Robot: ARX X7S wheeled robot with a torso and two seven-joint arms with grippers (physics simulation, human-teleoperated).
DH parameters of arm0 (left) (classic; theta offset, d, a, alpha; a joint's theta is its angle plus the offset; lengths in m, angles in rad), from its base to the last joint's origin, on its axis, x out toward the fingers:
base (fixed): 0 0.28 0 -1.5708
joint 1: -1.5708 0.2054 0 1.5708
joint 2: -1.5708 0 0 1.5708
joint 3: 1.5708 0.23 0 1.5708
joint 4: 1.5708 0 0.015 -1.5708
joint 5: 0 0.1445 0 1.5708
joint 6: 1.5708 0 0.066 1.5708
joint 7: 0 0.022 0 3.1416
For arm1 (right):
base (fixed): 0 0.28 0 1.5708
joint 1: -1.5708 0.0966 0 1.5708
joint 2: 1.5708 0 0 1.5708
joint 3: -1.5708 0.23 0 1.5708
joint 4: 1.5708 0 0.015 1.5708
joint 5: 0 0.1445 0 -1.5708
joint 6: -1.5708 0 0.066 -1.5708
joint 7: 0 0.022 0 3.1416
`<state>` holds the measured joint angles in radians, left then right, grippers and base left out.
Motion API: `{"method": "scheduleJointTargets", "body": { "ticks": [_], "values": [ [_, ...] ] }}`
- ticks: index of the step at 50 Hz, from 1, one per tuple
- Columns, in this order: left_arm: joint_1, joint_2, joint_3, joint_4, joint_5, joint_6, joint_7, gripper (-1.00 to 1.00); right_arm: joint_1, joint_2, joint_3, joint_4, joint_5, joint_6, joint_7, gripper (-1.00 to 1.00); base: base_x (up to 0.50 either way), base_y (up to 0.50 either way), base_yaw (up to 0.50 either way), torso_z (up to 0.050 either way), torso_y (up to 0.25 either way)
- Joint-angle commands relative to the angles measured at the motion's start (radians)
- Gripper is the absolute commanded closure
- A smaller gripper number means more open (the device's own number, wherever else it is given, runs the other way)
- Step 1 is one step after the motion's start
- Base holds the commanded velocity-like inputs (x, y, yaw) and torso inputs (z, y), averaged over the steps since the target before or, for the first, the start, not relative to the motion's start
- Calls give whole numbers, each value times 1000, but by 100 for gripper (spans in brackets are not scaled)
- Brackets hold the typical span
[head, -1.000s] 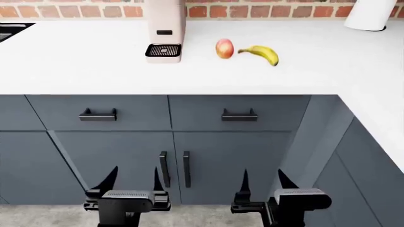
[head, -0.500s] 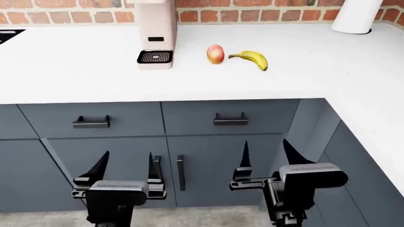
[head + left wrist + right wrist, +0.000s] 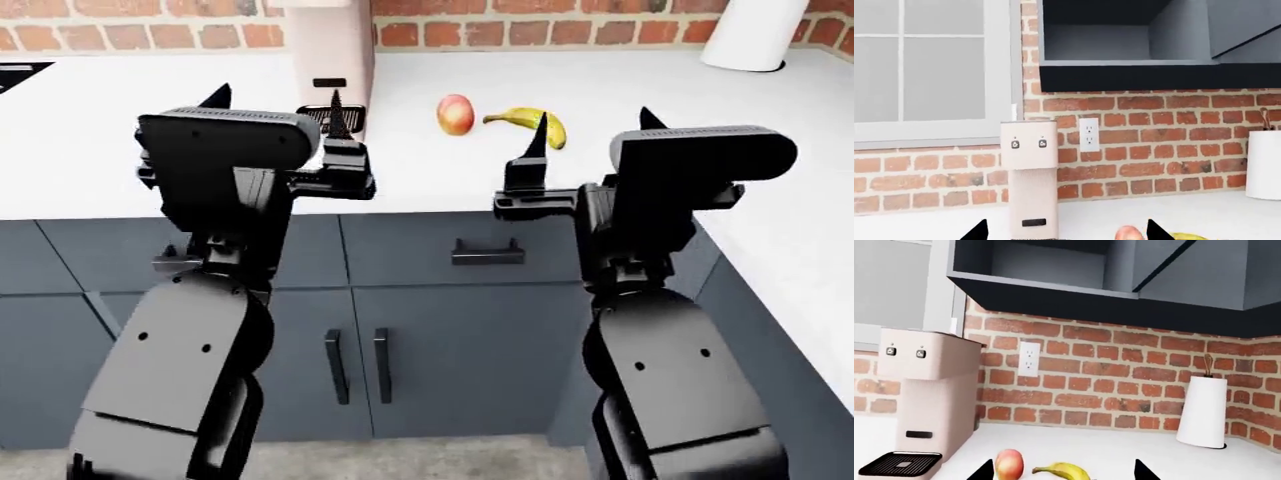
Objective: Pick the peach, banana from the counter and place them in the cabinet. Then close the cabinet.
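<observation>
The red-pink peach (image 3: pixel 455 114) and the yellow banana (image 3: pixel 527 122) lie side by side, slightly apart, on the white counter (image 3: pixel 134 150) near the brick wall. Both arms are raised at the counter's front edge. My left gripper (image 3: pixel 276 100) is open and empty, in front of the coffee machine. My right gripper (image 3: pixel 593 125) is open and empty, short of the banana. The right wrist view shows the peach (image 3: pixel 1009 464) and banana (image 3: pixel 1064 471) ahead between the open jaws. The wall cabinet (image 3: pixel 1054 265) above stands open, also in the left wrist view (image 3: pixel 1121 45).
A beige coffee machine (image 3: pixel 327 60) stands left of the peach. A white paper towel roll (image 3: pixel 754 30) stands at the back right. The cabinet's open door (image 3: pixel 1247 25) hangs out overhead. Grey base cabinets (image 3: pixel 354 365) sit below the counter, which turns a corner at right.
Both arms have risen from low in front of the base cabinets to counter height. Both grippers stay open. The fruit has not moved.
</observation>
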<state>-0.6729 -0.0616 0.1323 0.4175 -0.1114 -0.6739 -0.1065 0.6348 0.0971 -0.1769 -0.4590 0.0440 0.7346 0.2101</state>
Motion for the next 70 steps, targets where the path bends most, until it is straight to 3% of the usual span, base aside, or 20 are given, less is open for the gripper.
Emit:
{"method": "scheduleJointTargets", "body": {
  "ticks": [1, 14, 28, 38, 70],
  "values": [
    [-202, 54, 110, -57, -81, -49, -149, -100, 151, -18, -44, 111, -28, -9, 58, -100, 0, 0, 0, 46, 64],
    [-238, 41, 197, -75, -185, -30, -288, -100, 146, -8, -38, 68, 19, 8, 55, -100, -1, -38, 0, 39, 55],
    [-234, 1, 195, -29, -236, -19, -316, -100, 164, -9, -70, 28, 29, 54, 84, -100, -14, -447, 0, 0, 0],
    [-237, -15, 192, -50, -250, -4, -328, -100, 182, -7, -100, 46, 15, 62, 115, -100, 1, -35, 0, 0, 0],
    [-243, -52, 230, -8, -314, -10, -335, -100, 197, 13, -93, 28, 72, 69, 130, -100, 330, -11, 0, 0, 0]
  ]
}}
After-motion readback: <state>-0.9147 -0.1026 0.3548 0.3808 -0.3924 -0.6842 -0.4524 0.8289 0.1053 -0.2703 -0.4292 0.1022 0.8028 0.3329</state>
